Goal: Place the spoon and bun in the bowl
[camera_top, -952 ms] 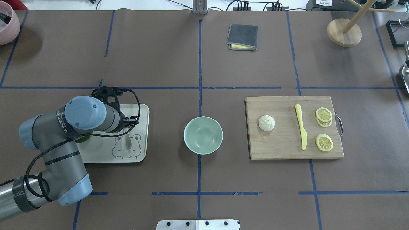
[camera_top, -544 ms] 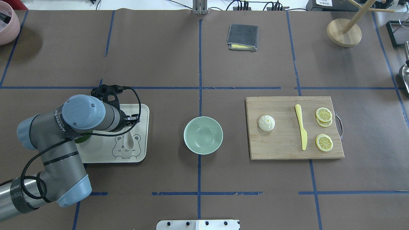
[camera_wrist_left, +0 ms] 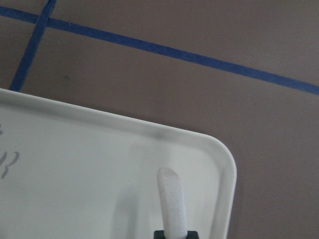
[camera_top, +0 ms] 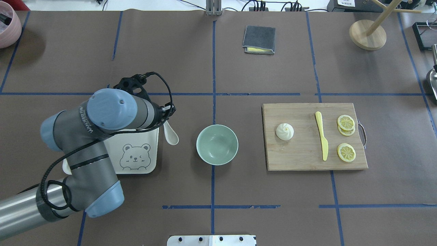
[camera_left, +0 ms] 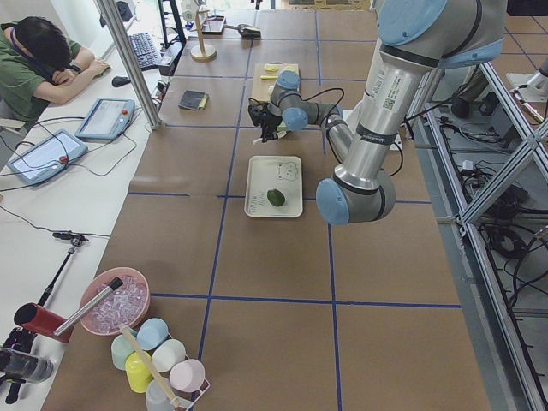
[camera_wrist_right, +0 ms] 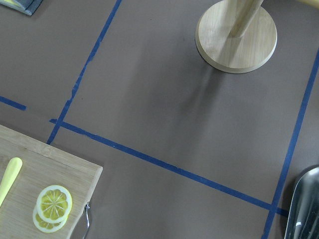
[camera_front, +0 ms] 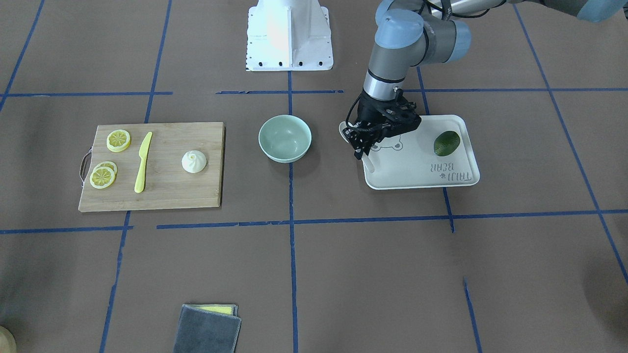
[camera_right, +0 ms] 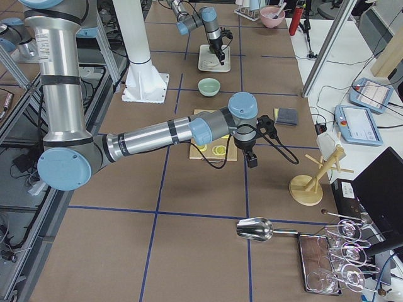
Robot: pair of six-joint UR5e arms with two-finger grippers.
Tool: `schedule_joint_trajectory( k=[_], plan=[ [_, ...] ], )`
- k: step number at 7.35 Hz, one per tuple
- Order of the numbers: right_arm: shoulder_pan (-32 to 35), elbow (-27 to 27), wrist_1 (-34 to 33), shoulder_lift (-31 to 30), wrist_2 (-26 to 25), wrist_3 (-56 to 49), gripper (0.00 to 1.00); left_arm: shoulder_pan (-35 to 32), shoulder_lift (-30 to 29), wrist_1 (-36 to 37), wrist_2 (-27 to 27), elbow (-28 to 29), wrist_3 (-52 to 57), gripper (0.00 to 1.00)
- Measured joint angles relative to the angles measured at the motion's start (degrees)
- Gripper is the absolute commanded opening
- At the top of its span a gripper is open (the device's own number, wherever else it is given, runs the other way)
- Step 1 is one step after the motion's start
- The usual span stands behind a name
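My left gripper is shut on the handle of the off-white spoon and holds it in the air. The scoop hangs just past the right edge of the white bear tray, left of the mint-green bowl. The left wrist view shows the spoon handle over the tray corner. The bowl is empty. The white bun sits on the wooden cutting board. My right gripper hovers beyond the board's far right corner; I cannot tell whether it is open or shut.
A yellow knife and lemon slices lie on the board. A dark green fruit lies on the tray. A folded grey cloth and a wooden stand are at the back.
My left gripper has lifted the spoon off the tray and carried it right, towards the bowl. The bun and bowl have not moved.
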Motion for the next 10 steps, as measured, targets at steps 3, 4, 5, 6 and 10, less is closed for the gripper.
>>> schedule_joint_trajectory(
  k=[3,4,5,6,10],
  plan=[
    [0.0,0.0,0.0,-0.01,0.03,0.04,1.0,3.37,-11.0,4.63,4.32,7.76,-8.49,0.0],
    [0.0,0.0,0.0,-0.01,0.03,0.04,1.0,4.77,-12.4,4.81,5.17,8.77,-9.12,0.04],
    [0.0,-0.01,0.0,-0.01,0.02,0.04,1.0,6.0,-12.94,4.82,5.97,9.13,-9.22,0.57],
    [0.0,-0.05,0.0,-0.01,0.0,0.04,1.0,6.68,-13.04,4.78,6.39,9.18,-8.89,0.81],
    [-0.2,0.38,0.99,0.1,0.01,0.01,1.0,6.99,-10.32,4.82,6.62,5.18,2.66,1.0]
  ],
)
